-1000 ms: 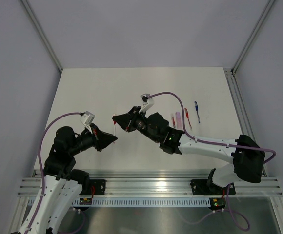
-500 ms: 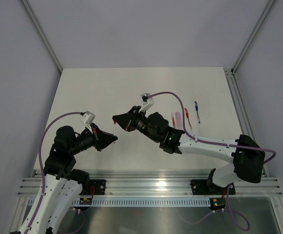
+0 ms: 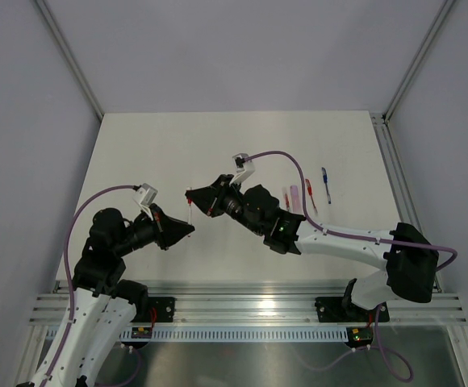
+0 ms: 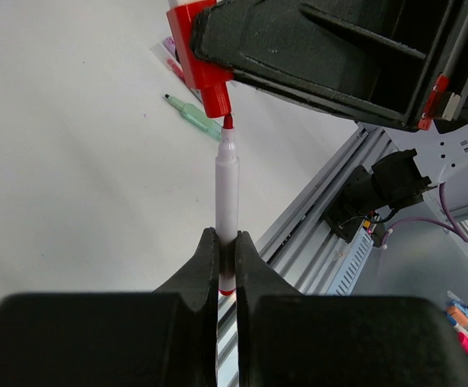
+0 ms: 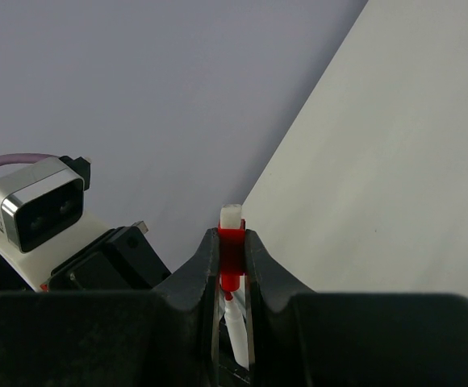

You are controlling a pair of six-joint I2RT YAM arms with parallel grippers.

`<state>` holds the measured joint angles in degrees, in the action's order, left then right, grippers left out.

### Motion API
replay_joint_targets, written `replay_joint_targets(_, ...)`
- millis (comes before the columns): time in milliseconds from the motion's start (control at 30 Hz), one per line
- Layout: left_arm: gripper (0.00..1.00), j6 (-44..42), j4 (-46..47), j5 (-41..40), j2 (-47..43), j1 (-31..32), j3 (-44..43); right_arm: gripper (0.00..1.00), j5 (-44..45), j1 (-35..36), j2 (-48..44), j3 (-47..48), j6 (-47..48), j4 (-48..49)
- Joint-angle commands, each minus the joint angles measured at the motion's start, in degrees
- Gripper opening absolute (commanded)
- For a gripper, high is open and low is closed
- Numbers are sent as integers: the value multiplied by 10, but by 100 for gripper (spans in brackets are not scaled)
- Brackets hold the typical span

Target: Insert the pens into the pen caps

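Overhead, two robot arms meet above a pale table (image 3: pixel 161 153), holding a marker and its lid between them in mid-air.

The left gripper (image 4: pixel 226 242) is clenched on the lower barrel of a red pen (image 4: pixel 227 189), a white stick with a red nib and a red tail end. The pen stands straight out from the fingers, nib leading.

Right at the pen's nib hangs the red cap (image 4: pixel 210 72), pinched crosswise in the right gripper (image 5: pixel 231 242), whose fingers press against both sides of it. The cap's open mouth faces the pen. The nib sits at the rim of that mouth, slightly to one side; whether it has entered cannot be told.

Beyond the pen's nib, flat on the table, lies a pale green pen (image 4: pixel 195 117). Well to the right of the red pen in the overhead view, past the right arm's wrist, a pink pen (image 3: pixel 296 196) and a blue pen (image 3: pixel 325 184) lie side by side.

Compared with a second ago, almost nothing differs. The right arm's wrist camera (image 3: pixel 240 161) has stayed where it was, and the cap with it. The left arm, the red pen and the pens on the table have not moved.
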<state>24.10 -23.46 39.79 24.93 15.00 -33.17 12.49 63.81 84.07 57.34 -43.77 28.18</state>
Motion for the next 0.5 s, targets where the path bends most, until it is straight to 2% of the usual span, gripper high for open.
replay_joint_targets(0, 0, 4, 20, 5, 0, -3, 1, 0, 5, 7, -22, 15, 2, 17)
replay_joint_targets(467, 0, 6, 20, 0, -3, -7, 0, 0, -1, 6, -15, -6, -5, 19)
